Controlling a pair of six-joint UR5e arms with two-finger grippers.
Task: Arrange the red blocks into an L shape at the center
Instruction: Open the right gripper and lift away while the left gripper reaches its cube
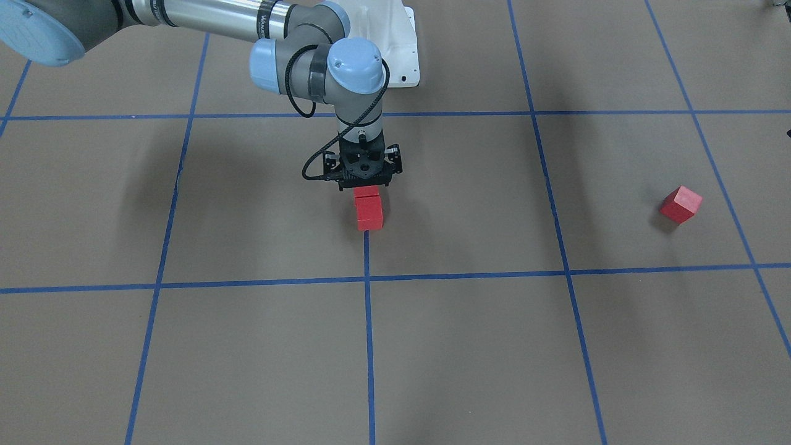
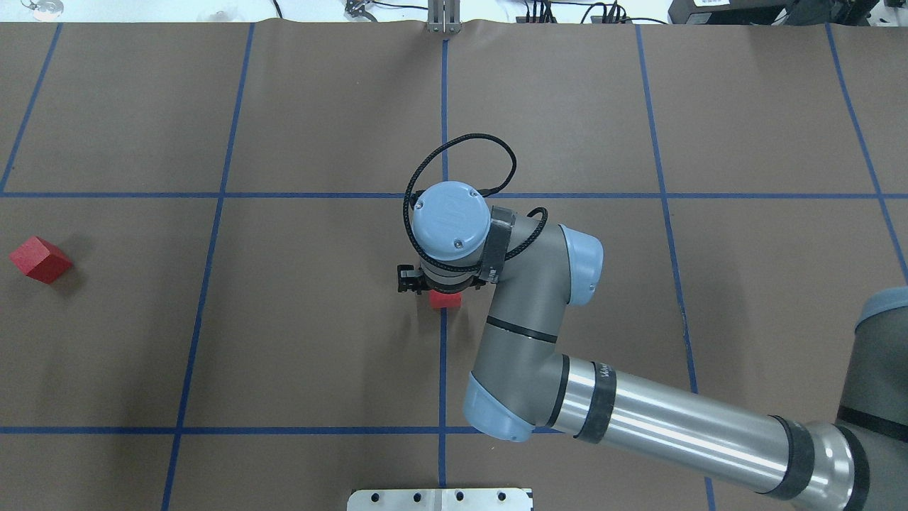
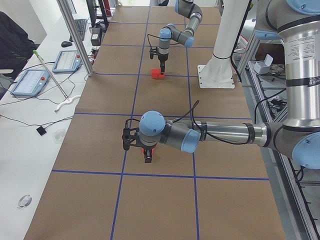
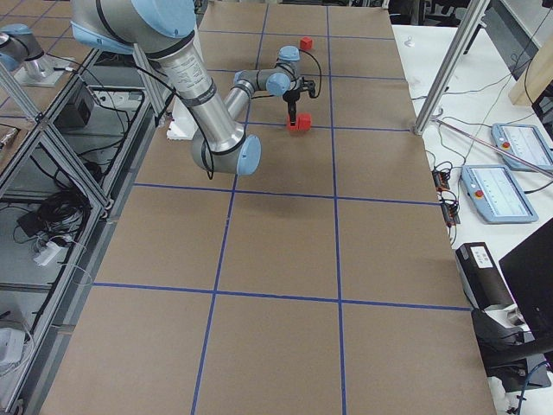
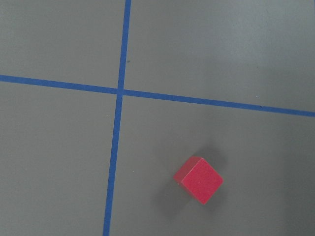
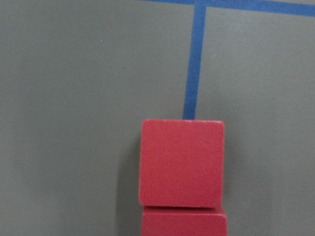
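Observation:
Two red blocks (image 1: 369, 213) lie touching in a row at the center, on a blue tape line; they also show in the right wrist view (image 6: 181, 162). My right gripper (image 1: 366, 185) stands straight down over the rear block of the pair (image 2: 445, 299). Its fingers are open. The third red block (image 1: 680, 204) lies alone and turned askew far to my left (image 2: 40, 260), and shows in the left wrist view (image 5: 198, 180). My left gripper (image 3: 148, 158) shows only in the exterior left view, above that block.
The brown floor (image 1: 463, 346) carries a blue tape grid. The white robot base (image 1: 398, 49) stands just behind the center pair. Consoles, cables and metal posts line the table's far side (image 3: 75, 60).

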